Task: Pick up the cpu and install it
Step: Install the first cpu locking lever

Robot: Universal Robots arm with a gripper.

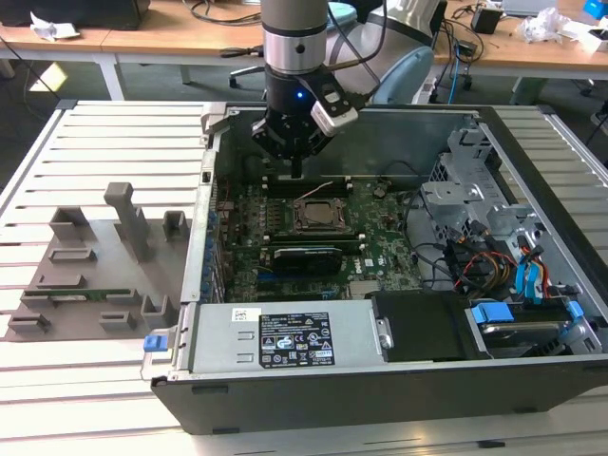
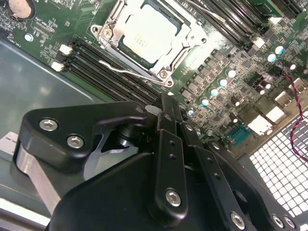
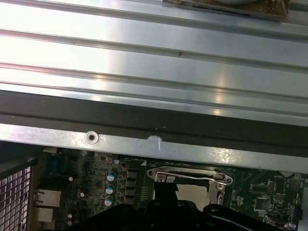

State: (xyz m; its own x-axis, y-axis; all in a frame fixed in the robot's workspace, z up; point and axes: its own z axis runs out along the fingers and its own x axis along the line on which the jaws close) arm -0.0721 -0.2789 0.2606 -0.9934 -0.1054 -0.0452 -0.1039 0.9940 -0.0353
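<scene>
1. Exterior view, upper centre: the gripper (image 1: 296, 171) hangs over the open case (image 1: 285, 385), just above the motherboard (image 1: 380, 237); nothing shows between its fingers, which look drawn together, empty.
2. Second wrist view, top centre: the cpu (image 2: 149, 36) lies flat in the socket (image 2: 166, 72), apart from the fingertips (image 2: 169, 107) below it in frame; in the exterior view it sits mid-frame (image 1: 318, 215), just below the gripper; in the first wrist view it peeks at bottom centre (image 3: 192, 192), under the socket's wire lever (image 3: 187, 175).
3. Handling, by my judgement: the cpu is light, stiff, thin and fragile; its metal top is smooth and likely slippery; hold is best taken on two opposite edges, never on the underside.
4. Containers: the case holds the motherboard, a long black card (image 1: 304, 256) below the socket, a labelled power supply (image 1: 285, 337) at bottom centre, and drive bays with blue and orange cables (image 1: 503, 266) at right; a grey fixture tray (image 1: 85, 275) lies outside at left.
</scene>
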